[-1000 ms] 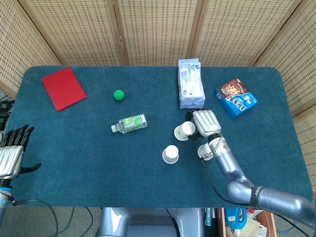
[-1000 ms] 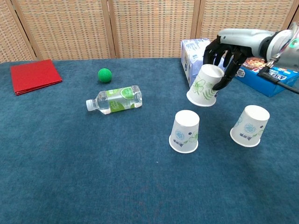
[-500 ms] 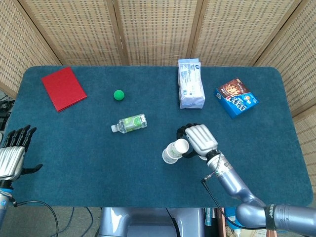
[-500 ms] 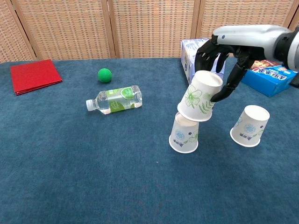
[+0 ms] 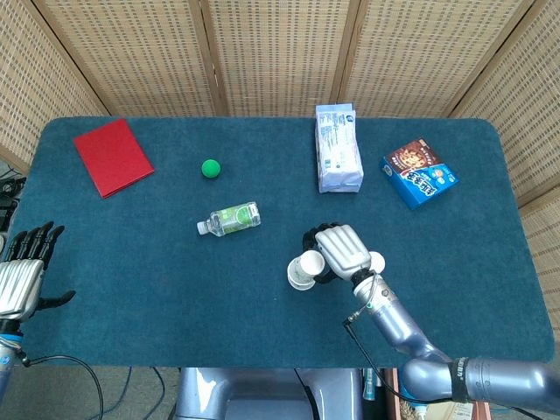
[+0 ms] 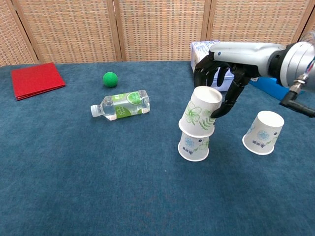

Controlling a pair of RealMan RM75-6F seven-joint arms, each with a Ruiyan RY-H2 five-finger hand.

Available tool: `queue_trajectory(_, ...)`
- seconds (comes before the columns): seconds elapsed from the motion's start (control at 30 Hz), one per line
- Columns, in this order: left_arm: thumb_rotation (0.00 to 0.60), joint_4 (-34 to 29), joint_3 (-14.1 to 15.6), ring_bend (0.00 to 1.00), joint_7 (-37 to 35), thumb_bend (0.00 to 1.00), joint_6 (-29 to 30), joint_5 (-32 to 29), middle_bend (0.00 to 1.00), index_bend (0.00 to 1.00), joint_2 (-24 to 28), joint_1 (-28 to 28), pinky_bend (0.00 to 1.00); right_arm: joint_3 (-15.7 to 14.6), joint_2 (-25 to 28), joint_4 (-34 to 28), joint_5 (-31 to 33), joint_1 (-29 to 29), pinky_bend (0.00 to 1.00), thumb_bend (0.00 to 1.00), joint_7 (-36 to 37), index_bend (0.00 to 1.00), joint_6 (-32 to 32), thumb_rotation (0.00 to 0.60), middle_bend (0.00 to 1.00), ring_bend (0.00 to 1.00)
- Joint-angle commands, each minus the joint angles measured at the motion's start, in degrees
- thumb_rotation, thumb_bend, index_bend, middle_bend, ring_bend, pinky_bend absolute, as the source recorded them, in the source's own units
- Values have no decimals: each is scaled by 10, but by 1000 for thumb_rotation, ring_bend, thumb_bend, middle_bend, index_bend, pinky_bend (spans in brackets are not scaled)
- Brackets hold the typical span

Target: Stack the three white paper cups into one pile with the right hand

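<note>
My right hand [image 6: 222, 78] [image 5: 337, 252] grips an upside-down white paper cup with green flowers [image 6: 199, 112] [image 5: 310, 262]. That cup sits tilted on top of a second upside-down cup [image 6: 192, 146] standing on the blue table. A third upside-down cup [image 6: 263, 132] [image 5: 377, 262] stands alone to the right, partly hidden behind my hand in the head view. At the table's near left edge, my left hand [image 5: 22, 269] hangs open and holds nothing.
A water bottle [image 6: 120, 104] lies on its side left of the cups. Behind it sit a green ball [image 6: 110, 78] and a red folder [image 6: 35, 79]. A white bag [image 5: 338, 147] and a blue snack box [image 5: 418, 172] lie at the back right.
My right hand carried the flowered cup left and toward the front to the middle cup. The other cups and the left hand stayed put.
</note>
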Motion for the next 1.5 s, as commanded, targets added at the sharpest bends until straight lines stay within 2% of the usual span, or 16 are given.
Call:
queue_trajectory(0.03, 600, 0, 0, 0, -4, 145, 0, 0, 0, 0, 2, 0, 0, -4, -15, 15, 8, 8, 382, 87, -8, 508, 3, 600, 519, 356)
queue_trajectory(0.2, 600, 3, -1, 0, -7, 145, -3, -3, 0, 0, 3, -1, 0, -8, -24, 25, 15, 14, 382, 87, -13, 508, 3, 600, 513, 356)
queue_trajectory(0.27, 600, 4, -2, 0, -6, 145, -4, -4, 0, 0, 3, -2, 0, -12, -21, 24, 19, 16, 382, 87, -15, 493, -4, 600, 471, 354)
queue_trajectory(0.33, 600, 4, -2, 0, -6, 145, -4, -5, 0, 0, 2, -2, 0, -18, -8, 14, 33, 21, 345, 82, -15, 397, -27, 600, 347, 283)
queue_trajectory(0.4, 600, 5, -2, 0, -6, 145, -5, -5, 0, 0, 2, -2, 0, -23, 6, 5, 43, 26, 188, 34, -18, 172, -43, 600, 99, 78)
queue_trajectory(0.47, 600, 5, -2, 0, -5, 145, -5, -6, 0, 0, 2, -2, 0, -24, 14, -2, 44, 28, 56, 3, -16, 50, -47, 600, 4, 1)
queue_trajectory(0.53, 600, 5, -1, 0, -3, 145, -6, -6, 0, 0, 1, -3, 0, -22, 24, -12, 35, 26, 3, 0, -8, 16, -41, 600, 0, 0)
queue_trajectory(0.77, 600, 6, -1, 0, -2, 145, -6, -8, 0, 0, -1, -3, 0, -19, 80, -34, 7, 2, 0, 0, 16, 32, -9, 600, 7, 0)
queue_trajectory(0.93, 600, 4, 1, 0, 3, 145, -6, -5, 0, 0, -2, -4, 0, -28, 91, 1, 16, -11, 31, 0, 44, 86, -23, 600, 88, 0)
queue_trajectory(1.2, 600, 2, 1, 0, 4, 145, -2, -5, 0, 0, -2, -2, 0, -57, 100, 53, 1, -26, 92, 0, 98, 109, -86, 600, 119, 0)
queue_trajectory(1.5, 600, 4, 0, 0, 9, 145, -5, -10, 0, 0, -4, -4, 0, -70, 80, 102, 1, -28, 103, 0, 108, 161, -103, 600, 141, 11)
